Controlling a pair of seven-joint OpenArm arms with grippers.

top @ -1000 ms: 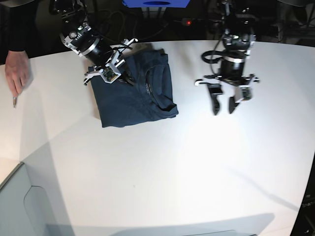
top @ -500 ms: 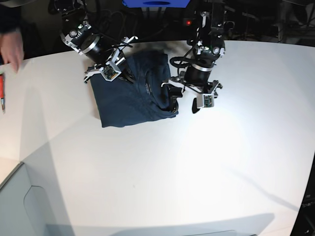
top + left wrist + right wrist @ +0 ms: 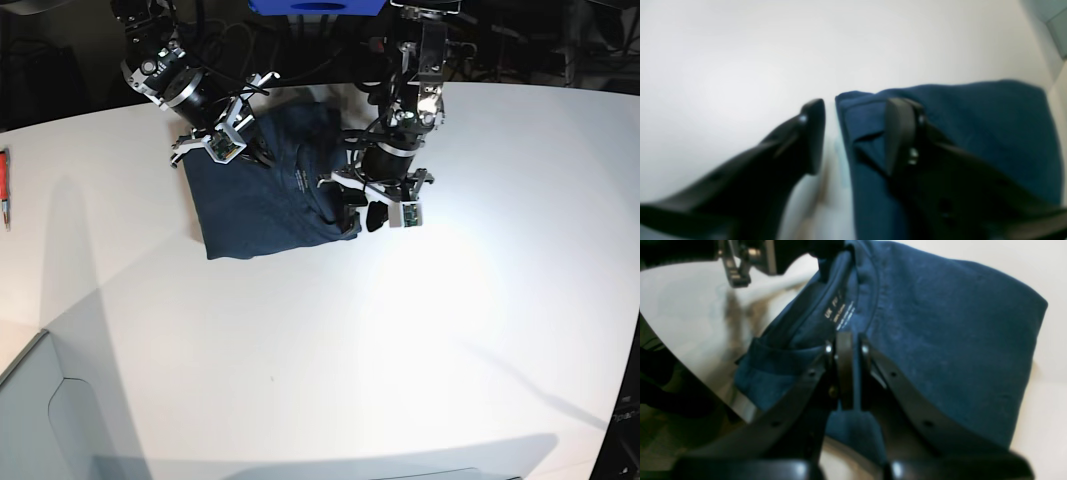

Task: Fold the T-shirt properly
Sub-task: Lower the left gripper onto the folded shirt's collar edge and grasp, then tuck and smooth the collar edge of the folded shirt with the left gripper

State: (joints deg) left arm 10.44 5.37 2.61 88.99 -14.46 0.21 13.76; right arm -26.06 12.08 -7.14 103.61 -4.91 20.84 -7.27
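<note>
Lying folded on a white table (image 3: 420, 330), a dark navy T-shirt (image 3: 265, 195) forms a rough rectangle between two black robot arms. Its neck opening faces the left gripper (image 3: 360, 213), and its long axis runs from that collar side across to the folded edge beside the right gripper (image 3: 250, 158), roughly side to side in the base view.

Much is hard to make out. The left wrist view is blurred. In the left wrist view, one finger (image 3: 811, 133) sits over bare table just outside the shirt's edge, while the other finger (image 3: 900, 133) lies over the cloth, hiding what is under it. The jaws stand partly apart, straddling the shirt's corner (image 3: 853, 103); whether they actually pinch the cloth cannot be told. The lower part of that view is filled by the dark gripper body, cutting off the nearer cloth.

In the right wrist view, the right gripper's fingers (image 3: 845, 366) are pressed together, narrow, with no cloth between them. Just beyond the fingertips is the small white printed label (image 3: 840, 315) inside the neck; its lettering is too small to read fully. The other arm's metal parts are cut off at the top left of that view.

A red pen (image 3: 4, 185) lies at the left edge of the base view, well apart from both grippers.
</note>
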